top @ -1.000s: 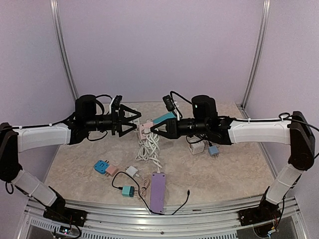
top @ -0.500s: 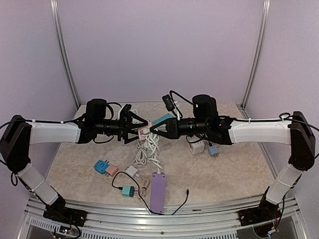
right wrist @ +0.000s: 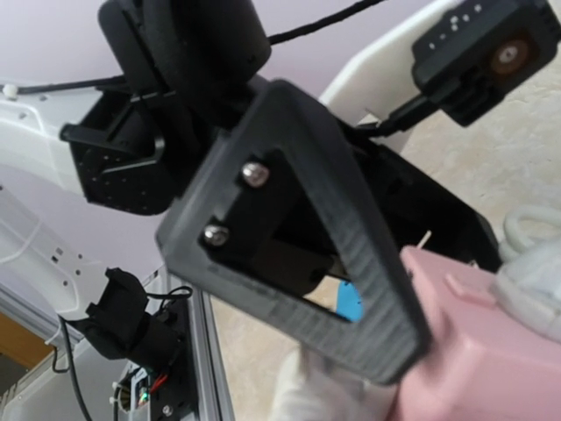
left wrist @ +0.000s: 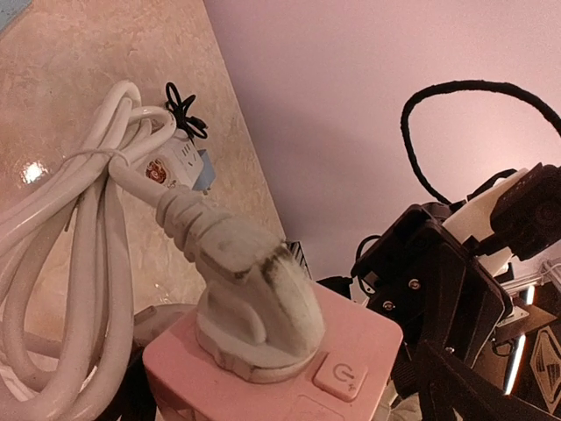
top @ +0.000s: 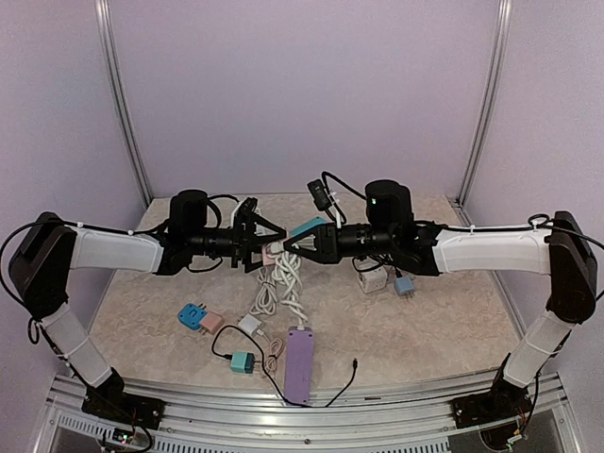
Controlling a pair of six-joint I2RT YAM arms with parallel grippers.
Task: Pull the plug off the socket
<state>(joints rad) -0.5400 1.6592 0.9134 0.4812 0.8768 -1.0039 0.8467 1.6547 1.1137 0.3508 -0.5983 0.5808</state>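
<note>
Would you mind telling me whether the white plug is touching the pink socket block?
Touching. The left wrist view shows the white plug seated on the pink socket block, with no gap at its base.

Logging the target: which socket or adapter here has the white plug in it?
The pink socket, held above the table in the jaws of the right gripper; the purple strip and loose adapters lie on it.

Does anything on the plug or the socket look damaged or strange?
The white plug, seated in the pink socket, has dark smudges along its upper edge, as if scuffed or dirty; which one, I cannot tell. Nothing else stands out.
</note>
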